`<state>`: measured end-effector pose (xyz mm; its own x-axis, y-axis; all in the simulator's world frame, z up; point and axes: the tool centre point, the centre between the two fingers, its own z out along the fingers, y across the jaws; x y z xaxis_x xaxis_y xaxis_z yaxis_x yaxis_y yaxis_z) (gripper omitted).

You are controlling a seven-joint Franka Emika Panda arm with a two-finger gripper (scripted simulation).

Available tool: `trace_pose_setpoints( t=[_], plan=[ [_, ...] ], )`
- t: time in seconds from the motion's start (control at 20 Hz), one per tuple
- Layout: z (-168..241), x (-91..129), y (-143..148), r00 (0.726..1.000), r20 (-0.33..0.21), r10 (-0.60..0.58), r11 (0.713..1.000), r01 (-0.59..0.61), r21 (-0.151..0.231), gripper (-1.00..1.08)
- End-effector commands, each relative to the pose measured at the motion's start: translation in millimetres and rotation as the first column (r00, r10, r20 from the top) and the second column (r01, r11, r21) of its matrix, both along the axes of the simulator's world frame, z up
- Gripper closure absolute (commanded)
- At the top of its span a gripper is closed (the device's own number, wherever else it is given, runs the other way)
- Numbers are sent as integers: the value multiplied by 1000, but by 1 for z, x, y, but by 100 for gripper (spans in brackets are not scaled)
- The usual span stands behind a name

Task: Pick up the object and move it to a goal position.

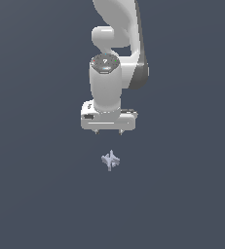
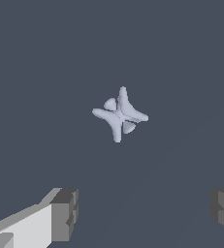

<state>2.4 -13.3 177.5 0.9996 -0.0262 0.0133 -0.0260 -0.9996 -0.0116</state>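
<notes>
One small thing matters here: the object (image 1: 110, 160), a pale lavender-grey spiky jack, lying alone just below the centre of the exterior view. The gripper (image 1: 108, 132) hangs above it, apart from it, with its two short fingers (image 1: 97, 131) spread wide and holding nothing. In the wrist view the object (image 2: 119, 115) sits a little above the middle of the frame, while the fingers (image 2: 65, 214) show only at the lower corners, so the piece is not yet between them.

To do this step well, I judge the hand should first shift until the jack lies midway between the pads, then descend straight down. The piece is far smaller than the gripper and its spikes point several ways, so closing on its central body rather than a single arm should keep it from twisting or popping out. A slow close seems wise.

The tabletop (image 1: 31, 194) is a flat, plain slate-grey plane filling both views. No goal marker can be seen in either view.
</notes>
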Motion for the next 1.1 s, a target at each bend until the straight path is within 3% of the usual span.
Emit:
trace_pose_setpoints(
  t=[0.0,0.45,1.05],
  plan=[
    [0,0,0,1000,0,0,1000,0,0,-92],
    [16,15,18,999,49,7,1000,-8,27,-92],
    [7,20,17,997,44,70,997,-71,17,-92]
  ],
)
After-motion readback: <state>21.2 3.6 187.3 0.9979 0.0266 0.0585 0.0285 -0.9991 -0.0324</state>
